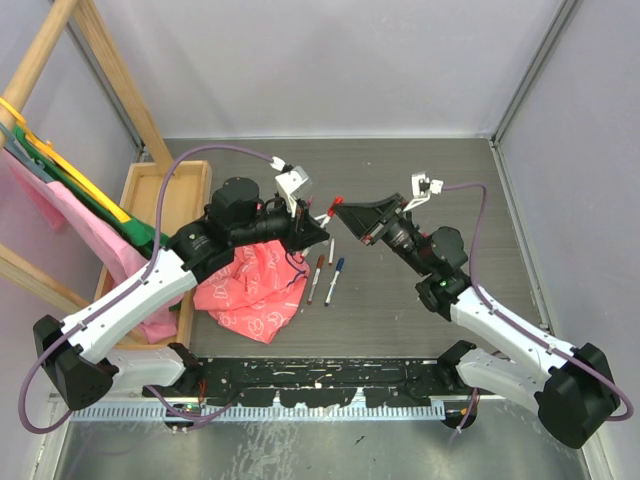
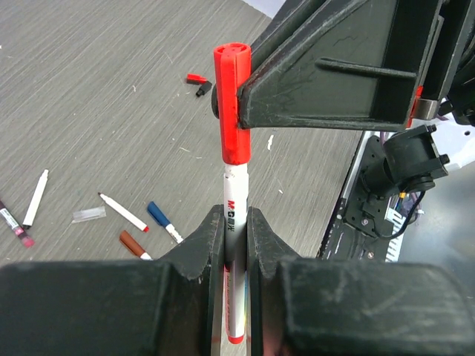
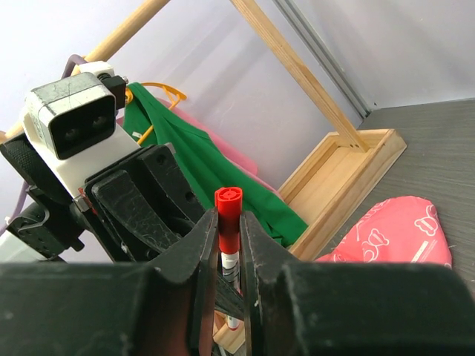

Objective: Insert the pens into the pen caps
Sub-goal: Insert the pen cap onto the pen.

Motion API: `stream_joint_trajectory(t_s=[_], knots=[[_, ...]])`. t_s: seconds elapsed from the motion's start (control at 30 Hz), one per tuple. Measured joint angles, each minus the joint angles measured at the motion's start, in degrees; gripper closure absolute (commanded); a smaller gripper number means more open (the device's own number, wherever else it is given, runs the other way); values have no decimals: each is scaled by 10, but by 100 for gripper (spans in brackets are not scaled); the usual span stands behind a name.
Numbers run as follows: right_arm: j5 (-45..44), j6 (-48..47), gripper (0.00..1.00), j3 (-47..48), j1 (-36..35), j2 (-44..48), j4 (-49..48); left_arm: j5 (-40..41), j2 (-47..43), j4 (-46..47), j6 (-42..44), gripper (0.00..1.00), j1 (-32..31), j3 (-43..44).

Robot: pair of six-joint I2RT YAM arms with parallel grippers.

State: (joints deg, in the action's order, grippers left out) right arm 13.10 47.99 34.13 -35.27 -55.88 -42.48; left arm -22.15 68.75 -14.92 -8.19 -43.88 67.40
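Nearest me, both arm bases sit by the black rail point(image 1: 320, 372) along the near edge of the grey wood-grain worktop point(image 1: 400, 305). Just past it, left of centre, a crumpled pink patterned cloth point(image 1: 255, 290) lies under the left arm. Right beside the cloth two loose pens lie parallel: a brown-capped white pen point(image 1: 316, 279) and, to its right, a blue-capped white pen point(image 1: 334, 281). My left wrist view also shows an uncapped white pen point(image 2: 122, 211) near them and a flat clear strip a little apart from it.

Above those pens the two claws meet over the middle of the worktop. The left claw point(image 2: 236, 222) is pinched narrow around the barrel of a white-barrelled marker pen point(image 2: 234, 194), which stands straight out from its grip. A red plastic cap point(image 2: 233, 104) sits on the pen's outer end. The right claw point(image 3: 229, 222) is clamped narrow on that cap, one dark finger point(image 2: 319, 81) pressed against its side. I cannot tell whether the cap is fully home.

Farther off in the left wrist view, a small loose red cap point(image 2: 196, 77) and a small black cap point(image 2: 202, 90) lie close together on the worktop. At the far left stands a shallow wooden tray point(image 1: 150, 185), beside a wooden frame point(image 1: 112, 65) hung with green, pink and yellow fabric point(image 3: 185, 170).
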Motion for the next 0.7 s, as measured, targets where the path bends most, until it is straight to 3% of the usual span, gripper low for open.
stream_joint_trajectory(t_s=[0.13, 0.37, 0.7], knots=[[-9, 0, 95, -3, -9, 0, -2, 0, 0, -1, 0, 100, 0, 0], [-21, -2, 74, -19, -24, 0, -13, 2, -2, -17, 0, 100, 0, -2], [-24, -23, 57, -28, -41, 47, 58, 10, -2, -10, 1, 100, 0, -4]])
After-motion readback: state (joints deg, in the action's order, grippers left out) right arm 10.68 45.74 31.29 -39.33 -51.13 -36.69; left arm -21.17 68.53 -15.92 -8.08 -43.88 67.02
